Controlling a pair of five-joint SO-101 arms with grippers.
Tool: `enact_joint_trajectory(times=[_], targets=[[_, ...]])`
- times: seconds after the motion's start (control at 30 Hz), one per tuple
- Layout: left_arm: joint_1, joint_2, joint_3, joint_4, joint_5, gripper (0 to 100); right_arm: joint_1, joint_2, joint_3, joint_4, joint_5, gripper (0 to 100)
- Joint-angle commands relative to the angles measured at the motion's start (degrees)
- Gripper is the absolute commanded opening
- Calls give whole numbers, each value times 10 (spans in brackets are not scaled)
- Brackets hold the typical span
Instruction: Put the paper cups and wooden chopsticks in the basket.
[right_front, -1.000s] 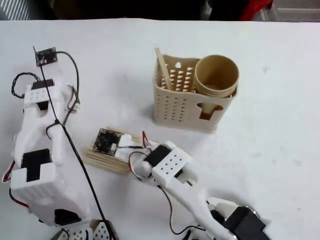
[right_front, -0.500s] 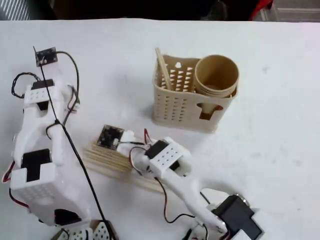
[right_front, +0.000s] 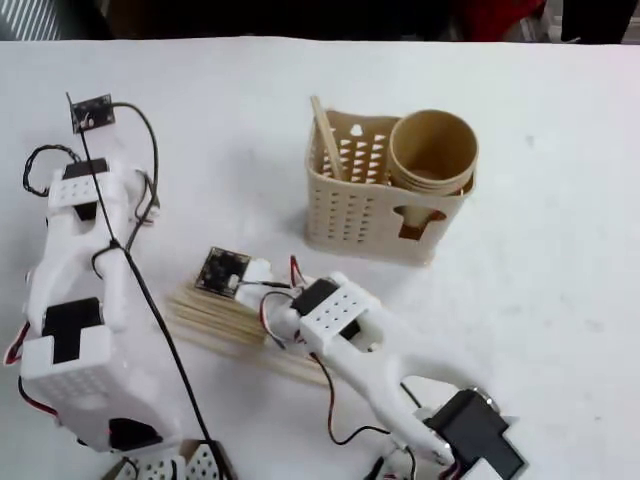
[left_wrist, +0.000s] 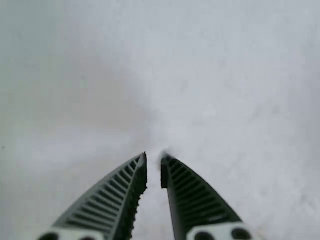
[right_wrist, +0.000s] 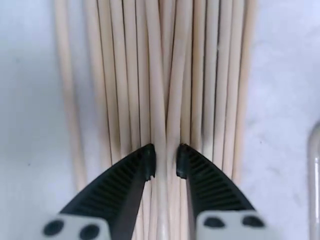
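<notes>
A pile of wooden chopsticks (right_front: 205, 312) lies on the white table in front of the basket (right_front: 352, 215). My right arm (right_front: 340, 325) leans over that pile. In the right wrist view my right gripper (right_wrist: 166, 161) is down on the chopsticks (right_wrist: 200, 90), with a narrow gap between its fingertips. The cream basket holds stacked paper cups (right_front: 433, 150) and one upright chopstick (right_front: 325, 125). My left arm (right_front: 80, 280) is folded at the table's left side. Its left gripper (left_wrist: 153, 165) is shut over bare table with nothing in it.
A small circuit board (right_front: 91, 112) with a black cable (right_front: 150, 140) lies at the far left. The white table (right_front: 560, 200) stretches bare to the right of the basket and behind it.
The right arm shifted slightly away from the front edge over the chopstick pile, uncovering more of the sticks. The left arm has stayed still.
</notes>
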Motion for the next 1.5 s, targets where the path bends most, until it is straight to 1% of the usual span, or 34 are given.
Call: enact_joint_trajectory(times=[0.0, 0.2, 0.43, 0.5, 0.57, 0.63, 0.7, 0.8, 0.93, 1.0, 1.1, 1.2, 1.4, 1.47], targets=[[-6, -2, -3, -10, 3, 72, 19, -42, -21, 21, 6, 80], [-6, -2, -3, -10, 3, 72, 63, -80, -10, 38, 16, 80], [-6, -2, -3, -10, 3, 72, 61, -81, 2, 33, 29, 86], [-6, -2, -3, -10, 3, 72, 59, -87, -1, 15, 31, 115], [-6, -2, -3, -10, 3, 72, 51, -80, -30, 9, 36, 174], [-6, -2, -3, -10, 3, 72, 40, -73, -58, 15, 71, 228], [-6, -2, -3, -10, 3, 72, 34, -53, -94, 28, 97, 257], [-6, -2, -3, -10, 3, 72, 56, 4, -158, 25, 108, 259], [-6, -2, -4, -10, 3, 72, 101, 93, -251, 24, 146, 259], [-4, -2, -4, -10, 3, 72, 116, 127, -279, 5, 149, 259], [-2, -2, -7, -10, 3, 72, 117, 176, -293, -47, 182, 258], [-2, -2, -7, -10, 3, 72, 112, 222, -298, -72, 196, 258], [-2, -2, -7, -10, 3, 72, 124, 276, -304, -70, 194, 252], [-2, -2, -7, -10, 3, 72, 129, 276, -305, -45, 195, 210]])
